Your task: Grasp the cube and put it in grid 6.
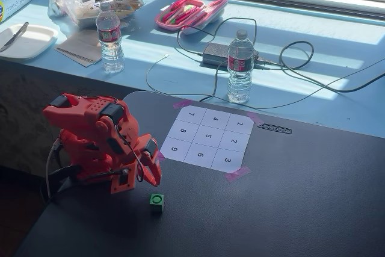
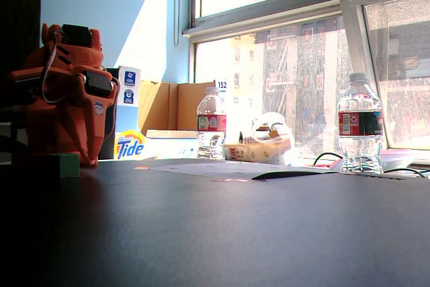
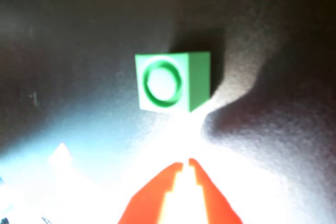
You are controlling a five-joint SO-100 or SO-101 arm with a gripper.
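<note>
The small green cube (image 1: 157,202) with a dark ring on top sits on the dark table, in front of the folded red arm (image 1: 96,139). My gripper (image 1: 157,182) points down just behind the cube, not touching it. In the wrist view the cube (image 3: 173,81) lies ahead of the red gripper (image 3: 186,162), whose tips nearly touch and hold nothing. Grid 6 (image 1: 200,155) is the middle cell of the near row of the white numbered sheet (image 1: 207,118), between 9 and 3. In a low fixed view the cube (image 2: 67,165) sits in shadow at the arm's foot.
Two water bottles (image 1: 239,67) (image 1: 110,37) stand behind the sheet on the light blue surface. A power adapter (image 1: 216,54) with cables, a pink case (image 1: 189,13), a plate (image 1: 27,40) and bags lie further back. Pink tape (image 1: 237,174) holds the sheet's corner.
</note>
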